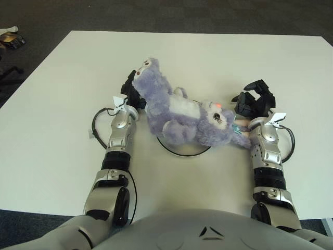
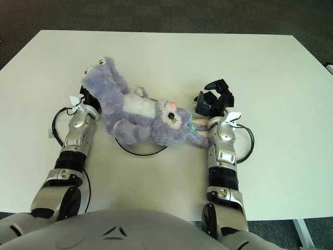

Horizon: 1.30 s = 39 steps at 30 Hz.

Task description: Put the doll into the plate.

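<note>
A purple plush doll (image 1: pixel 177 112) with a white belly lies on its back across a white plate; only the plate's dark front rim (image 1: pixel 182 153) shows beneath it. Its feet point to the back left and its head (image 1: pixel 216 125) to the right. My left hand (image 1: pixel 130 92) is against the doll's legs on the left side, mostly hidden by the plush. My right hand (image 1: pixel 255 101) is just right of the doll's head, fingers nearly closed and holding nothing. The doll's ear touches my right wrist.
The white table (image 1: pixel 208 57) stretches wide behind and to both sides. Black cables loop beside each wrist, left (image 1: pixel 96 122) and right (image 1: pixel 289 140). Dark carpet lies beyond the table's far edge, with a small item at the far left (image 1: pixel 10 39).
</note>
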Each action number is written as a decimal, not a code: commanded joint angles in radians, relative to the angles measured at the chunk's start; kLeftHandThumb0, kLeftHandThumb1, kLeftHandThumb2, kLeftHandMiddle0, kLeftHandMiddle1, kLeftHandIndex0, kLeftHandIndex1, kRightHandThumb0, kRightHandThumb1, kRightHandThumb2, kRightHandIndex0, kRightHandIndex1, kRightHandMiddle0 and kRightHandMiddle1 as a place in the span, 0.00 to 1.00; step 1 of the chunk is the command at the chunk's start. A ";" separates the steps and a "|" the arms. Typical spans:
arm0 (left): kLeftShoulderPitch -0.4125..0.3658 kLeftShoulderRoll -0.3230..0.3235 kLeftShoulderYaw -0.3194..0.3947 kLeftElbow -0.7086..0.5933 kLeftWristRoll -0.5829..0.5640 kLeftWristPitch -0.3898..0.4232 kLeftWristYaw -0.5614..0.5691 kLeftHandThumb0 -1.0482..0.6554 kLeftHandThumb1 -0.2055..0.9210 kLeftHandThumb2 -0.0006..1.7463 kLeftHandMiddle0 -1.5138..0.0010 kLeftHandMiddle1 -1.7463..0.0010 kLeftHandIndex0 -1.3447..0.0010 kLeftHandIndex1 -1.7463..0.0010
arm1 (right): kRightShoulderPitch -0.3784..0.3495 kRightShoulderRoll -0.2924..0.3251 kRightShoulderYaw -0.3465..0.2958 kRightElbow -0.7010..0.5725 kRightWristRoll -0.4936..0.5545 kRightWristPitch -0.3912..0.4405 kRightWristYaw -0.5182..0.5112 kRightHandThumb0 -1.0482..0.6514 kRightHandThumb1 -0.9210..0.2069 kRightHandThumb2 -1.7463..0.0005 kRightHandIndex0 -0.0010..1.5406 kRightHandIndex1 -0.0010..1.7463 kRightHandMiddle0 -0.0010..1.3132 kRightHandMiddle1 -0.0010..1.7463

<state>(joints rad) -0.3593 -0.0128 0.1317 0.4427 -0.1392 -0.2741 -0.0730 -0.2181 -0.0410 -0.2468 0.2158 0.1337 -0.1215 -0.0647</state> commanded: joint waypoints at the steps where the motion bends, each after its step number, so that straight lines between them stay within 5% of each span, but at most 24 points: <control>1: 0.057 -0.028 0.010 0.030 -0.011 -0.041 0.012 0.61 0.38 0.82 0.62 0.00 0.59 0.00 | 0.040 0.027 0.002 0.052 0.000 -0.019 -0.012 0.61 0.68 0.16 0.53 0.91 0.37 1.00; 24: 0.026 -0.047 0.033 0.145 -0.010 -0.103 0.037 0.61 0.34 0.85 0.60 0.00 0.56 0.00 | -0.009 0.025 0.004 0.266 -0.039 -0.279 -0.054 0.61 0.72 0.11 0.52 0.97 0.40 1.00; 39: 0.022 -0.045 0.027 0.154 0.007 -0.094 0.067 0.61 0.34 0.85 0.60 0.00 0.56 0.00 | -0.026 0.023 0.009 0.321 -0.036 -0.340 -0.059 0.61 0.71 0.11 0.50 0.99 0.40 1.00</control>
<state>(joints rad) -0.3948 -0.0370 0.1589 0.5504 -0.1341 -0.3704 -0.0183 -0.3080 -0.0471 -0.2403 0.4801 0.0952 -0.4505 -0.1237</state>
